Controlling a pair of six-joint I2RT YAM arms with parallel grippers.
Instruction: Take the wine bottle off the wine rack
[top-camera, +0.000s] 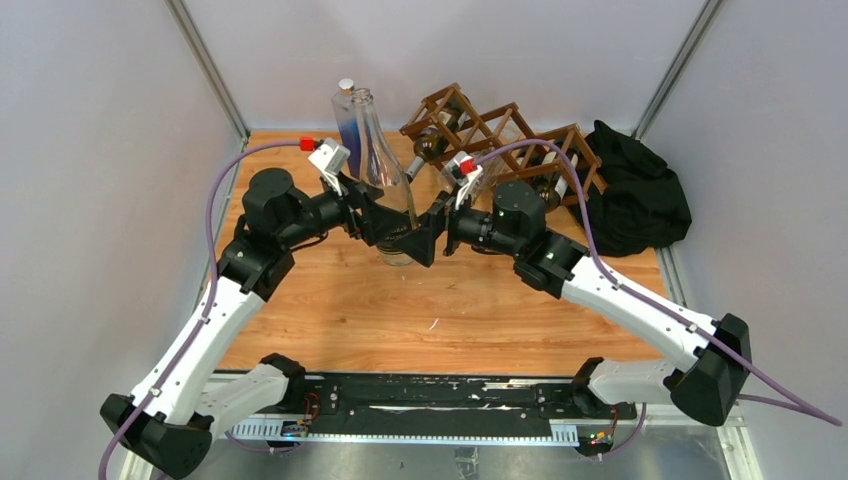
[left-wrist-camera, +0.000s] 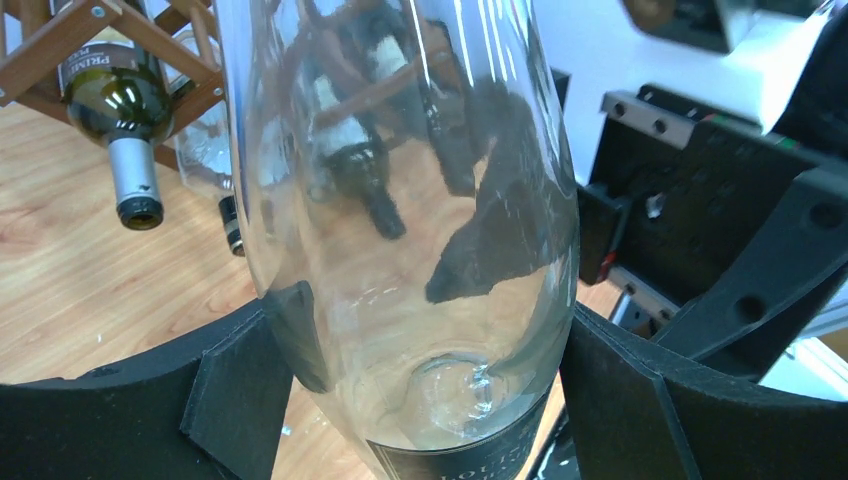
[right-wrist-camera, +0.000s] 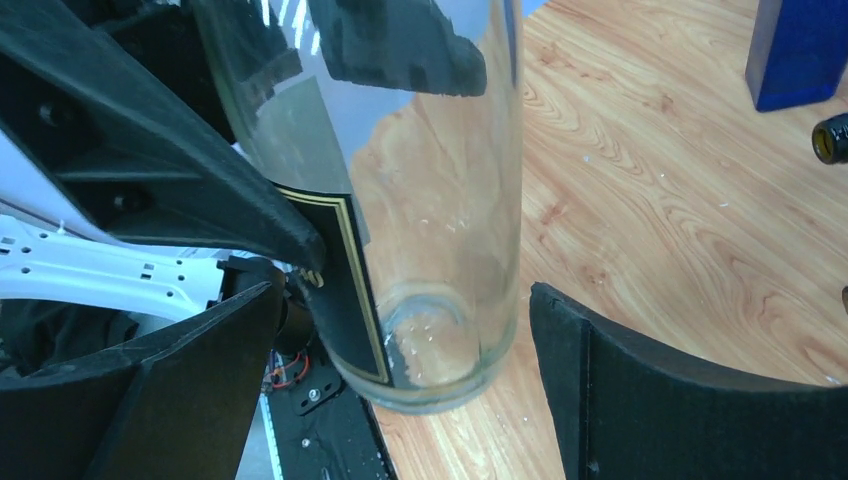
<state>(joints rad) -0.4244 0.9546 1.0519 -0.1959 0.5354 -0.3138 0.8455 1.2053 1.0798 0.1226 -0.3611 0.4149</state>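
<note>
A clear empty wine bottle (top-camera: 388, 190) with a black label is held upright over the middle of the table, off the rack. My left gripper (top-camera: 385, 228) is shut on its lower body; in the left wrist view both pads (left-wrist-camera: 240, 390) press the glass (left-wrist-camera: 400, 200). My right gripper (top-camera: 427, 235) is open around the same bottle's base (right-wrist-camera: 440, 250), with gaps on both sides of its fingers (right-wrist-camera: 620, 390). The brown wooden wine rack (top-camera: 500, 130) stands at the back and holds other bottles. The base is clear of the table.
A blue bottle (top-camera: 346, 125) stands just behind the clear one. A green bottle (left-wrist-camera: 112, 105) lies in the rack (left-wrist-camera: 150, 40), neck toward me. A black cloth heap (top-camera: 635, 190) lies right of the rack. Grey walls enclose the table.
</note>
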